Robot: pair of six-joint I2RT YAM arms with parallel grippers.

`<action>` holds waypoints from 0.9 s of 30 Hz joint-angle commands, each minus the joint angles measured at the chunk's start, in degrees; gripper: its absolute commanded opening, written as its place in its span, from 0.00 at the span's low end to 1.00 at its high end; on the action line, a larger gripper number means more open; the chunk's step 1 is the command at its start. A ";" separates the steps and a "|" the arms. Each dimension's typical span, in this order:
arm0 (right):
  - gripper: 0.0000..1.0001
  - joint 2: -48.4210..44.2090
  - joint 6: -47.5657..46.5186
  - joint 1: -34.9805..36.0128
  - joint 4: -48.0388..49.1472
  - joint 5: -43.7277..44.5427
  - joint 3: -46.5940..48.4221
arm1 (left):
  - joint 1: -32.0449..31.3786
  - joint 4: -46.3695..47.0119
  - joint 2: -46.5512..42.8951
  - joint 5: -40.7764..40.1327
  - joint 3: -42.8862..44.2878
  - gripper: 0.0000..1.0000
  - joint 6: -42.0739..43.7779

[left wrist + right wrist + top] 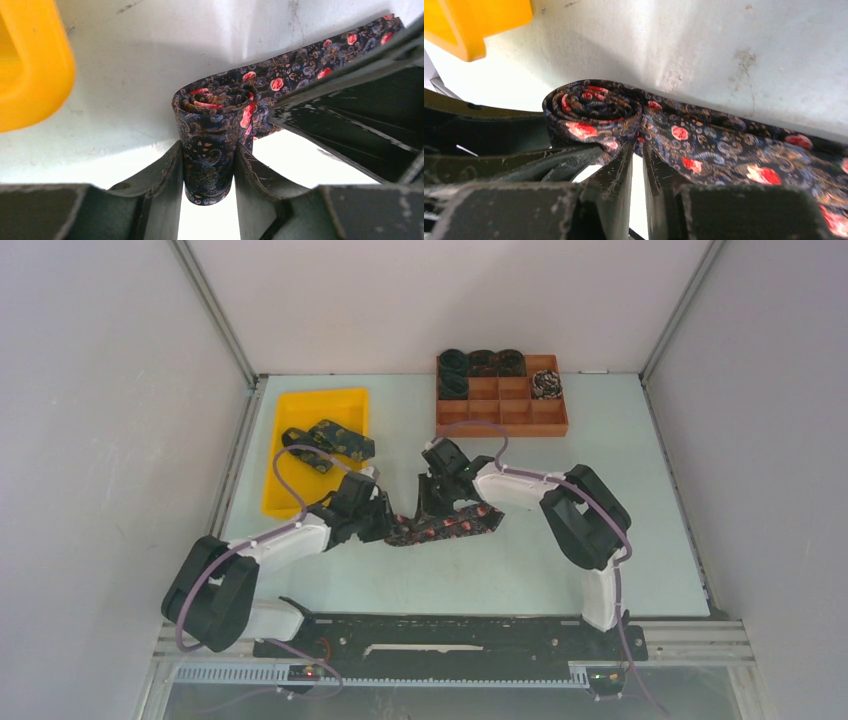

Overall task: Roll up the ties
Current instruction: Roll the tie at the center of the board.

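Tie (450, 525) lies mid tabletop (641, 560), one end coiled. Left claw (207, 150) grips that coil (594, 107); right claw (636, 150) pinches the band beside it. If you loosen either, it probably unwinds.

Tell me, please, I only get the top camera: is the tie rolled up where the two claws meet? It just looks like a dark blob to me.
Observer: Partly. The left wrist camera shows a small coil of the tie standing upright between the fingers of the left claw, which touch it on both sides. The rest runs off flat.
Operator: And what's the other claw doing there?
Observer: In its own camera, the right claw has its fingers almost together. Its tips seem to pinch the fabric right where the coil meets the flat part.
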 commanded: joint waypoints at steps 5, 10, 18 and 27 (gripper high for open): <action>0.17 -9.47 -1.76 -3.12 1.51 0.27 -4.67 | -4.90 -15.54 3.30 -14.38 9.49 0.40 3.09; 0.17 -13.42 -2.19 -4.89 1.76 0.27 -7.76 | -8.51 -23.59 8.10 -21.58 16.12 0.40 3.63; 0.17 -18.82 -2.68 -7.97 1.66 0.02 -12.22 | -15.04 -37.66 18.41 -36.40 28.39 0.40 2.58; 0.17 -23.62 -3.43 -10.97 0.79 -0.37 -15.34 | -20.92 -49.18 29.22 -46.88 39.20 0.41 -1.94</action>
